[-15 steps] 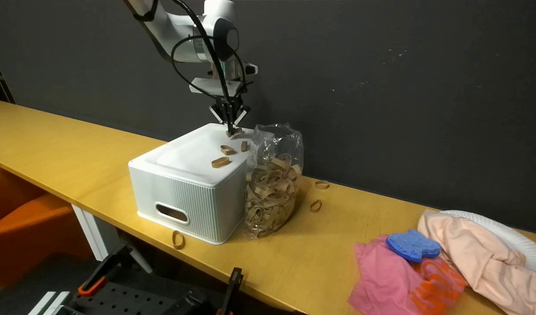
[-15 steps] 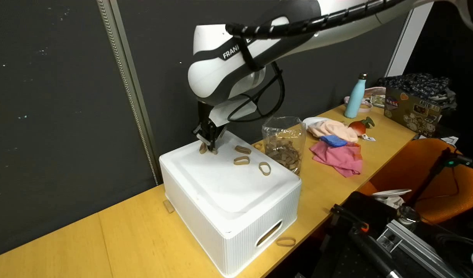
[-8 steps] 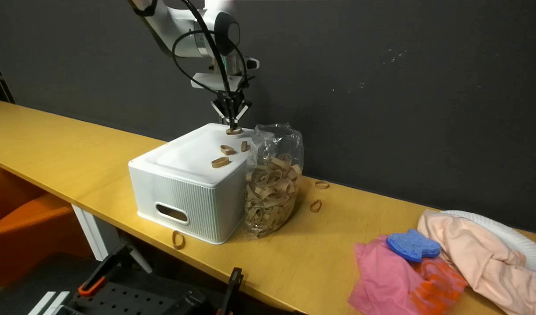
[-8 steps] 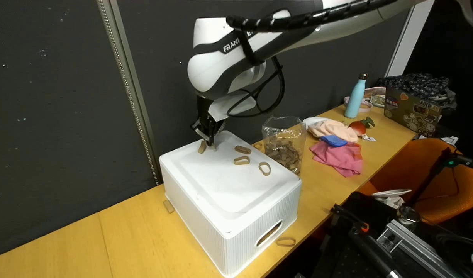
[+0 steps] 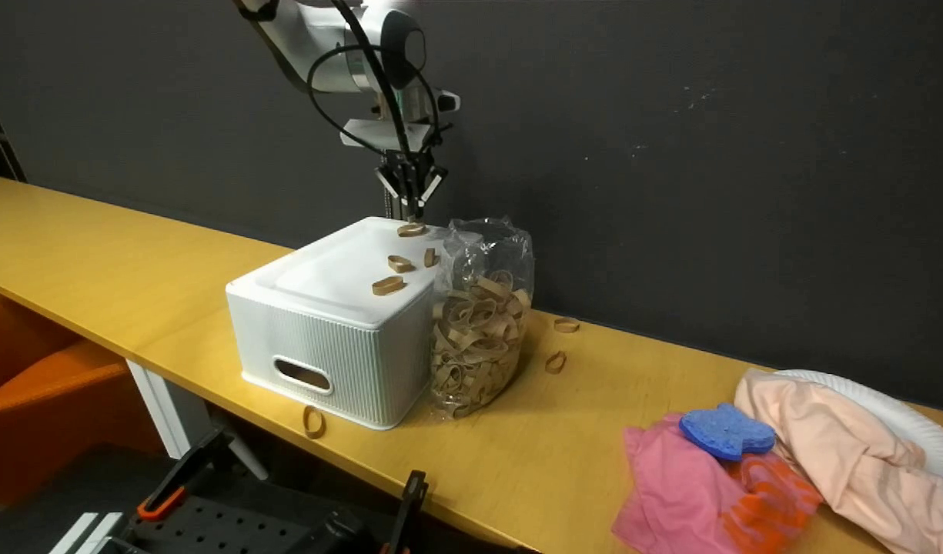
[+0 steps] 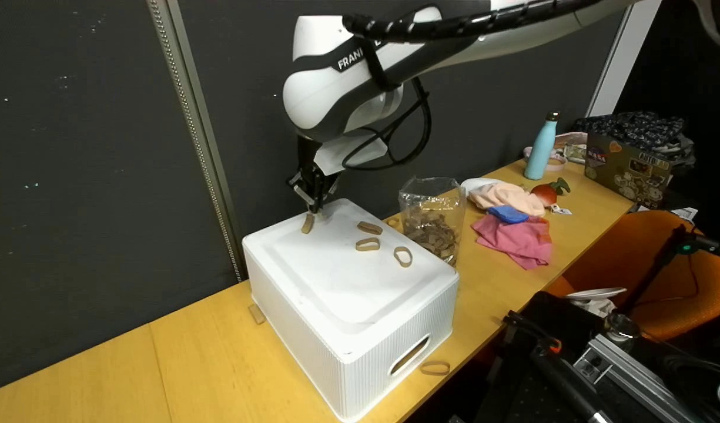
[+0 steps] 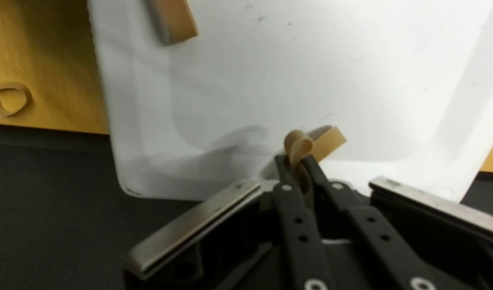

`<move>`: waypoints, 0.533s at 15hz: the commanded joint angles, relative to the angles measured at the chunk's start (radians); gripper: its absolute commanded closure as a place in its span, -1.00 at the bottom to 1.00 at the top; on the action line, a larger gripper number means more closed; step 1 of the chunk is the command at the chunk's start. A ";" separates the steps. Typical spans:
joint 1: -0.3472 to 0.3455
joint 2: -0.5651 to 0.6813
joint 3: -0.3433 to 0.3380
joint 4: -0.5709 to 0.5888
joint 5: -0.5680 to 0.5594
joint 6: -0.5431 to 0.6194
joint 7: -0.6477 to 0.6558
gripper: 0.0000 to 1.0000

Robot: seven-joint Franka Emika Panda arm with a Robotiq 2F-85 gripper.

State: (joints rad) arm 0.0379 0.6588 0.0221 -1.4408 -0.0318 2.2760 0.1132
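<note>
My gripper is shut on a tan rubber band, which is pinched and loops up between the fingertips. In both exterior views the gripper is a little above the far end of the white ribbed box. Another tan band lies on the box top just beyond the fingertips; it also shows in an exterior view. Several more loose bands lie on the box top. A clear plastic bag of bands stands against the box.
Loose bands lie on the wooden table. A dark wall stands close behind the box. Further along are a blue sponge, a pink cloth, a peach cloth, a white plate and a blue bottle.
My gripper has risen from the box top and shifted slightly toward the wall, lifting the pinched band. The band beside it stays on the box. The other things have not moved.
</note>
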 commanded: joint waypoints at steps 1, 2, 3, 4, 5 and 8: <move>0.004 0.034 -0.007 0.045 0.016 -0.015 -0.004 0.30; 0.005 0.038 -0.008 0.047 0.015 -0.016 -0.002 0.11; 0.005 0.043 -0.007 0.046 0.016 -0.015 -0.002 0.01; 0.005 0.048 -0.006 0.048 0.017 -0.016 -0.002 -0.09; 0.004 0.053 -0.006 0.049 0.018 -0.016 -0.002 -0.10; 0.004 0.067 -0.005 0.055 0.019 -0.017 -0.002 -0.30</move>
State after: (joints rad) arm 0.0380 0.7044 0.0221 -1.4206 -0.0318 2.2760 0.1132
